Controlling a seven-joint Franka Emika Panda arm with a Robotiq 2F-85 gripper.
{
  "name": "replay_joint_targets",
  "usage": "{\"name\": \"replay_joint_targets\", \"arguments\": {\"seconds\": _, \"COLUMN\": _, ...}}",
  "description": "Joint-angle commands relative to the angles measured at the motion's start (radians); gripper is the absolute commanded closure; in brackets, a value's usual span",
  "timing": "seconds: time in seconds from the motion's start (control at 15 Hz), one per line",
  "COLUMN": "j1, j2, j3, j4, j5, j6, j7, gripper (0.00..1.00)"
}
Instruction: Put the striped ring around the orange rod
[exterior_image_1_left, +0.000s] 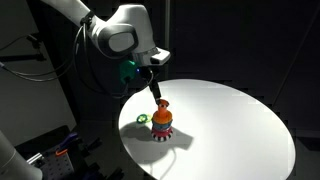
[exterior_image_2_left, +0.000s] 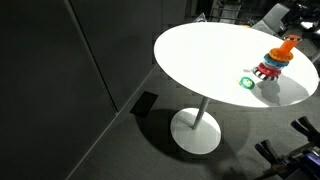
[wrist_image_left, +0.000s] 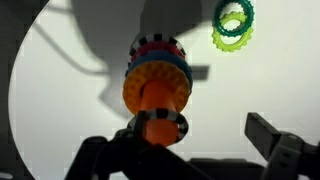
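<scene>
Striped ring (wrist_image_left: 160, 127) over orange rod (wrist_image_left: 155, 98)
Ring is seen at rod tip, near table (exterior_image_1_left: 240, 110) edge; gripper (wrist_image_left: 192, 137) is spread; centring should be verified.

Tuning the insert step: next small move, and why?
Probably ease straight down a little. In the wrist view the striped ring sits at the tip of the orange rod, between the fingers of the gripper, not yet down on the ring stack. Whether it's centred is unclear.
</scene>
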Motion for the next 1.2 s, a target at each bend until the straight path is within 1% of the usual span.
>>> {"name": "replay_joint_targets", "arguments": {"seconds": 0.0, "j1": 0.008, "j2": 0.025, "j3": -0.002, "j4": 0.023, "j5": 0.015, "j6": -0.001, "j7": -0.013, "gripper": 0.00}}
{"name": "replay_joint_targets", "arguments": {"seconds": 0.33, "j1": 0.012, "j2": 0.031, "j3": -0.004, "j4": 0.020, "j5": 0.020, "j6": -0.007, "j7": -0.021, "gripper": 0.00}}
{"name": "replay_joint_targets", "arguments": {"seconds": 0.67, "j1": 0.014, "j2": -0.001, "j3": -0.006, "j4": 0.010, "j5": 0.046, "j6": -0.043, "j7": -0.061, "gripper": 0.00}}
{"name": "replay_joint_targets", "arguments": {"seconds": 0.73, "j1": 0.011, "j2": 0.014, "j3": -0.003, "j4": 0.003, "j5": 0.008, "j6": -0.007, "j7": -0.010, "gripper": 0.00}}
{"name": "replay_joint_targets", "arguments": {"seconds": 1.13, "j1": 0.011, "j2": 0.012, "j3": -0.003, "j4": 0.003, "j5": 0.023, "j6": -0.012, "j7": -0.032, "gripper": 0.00}}
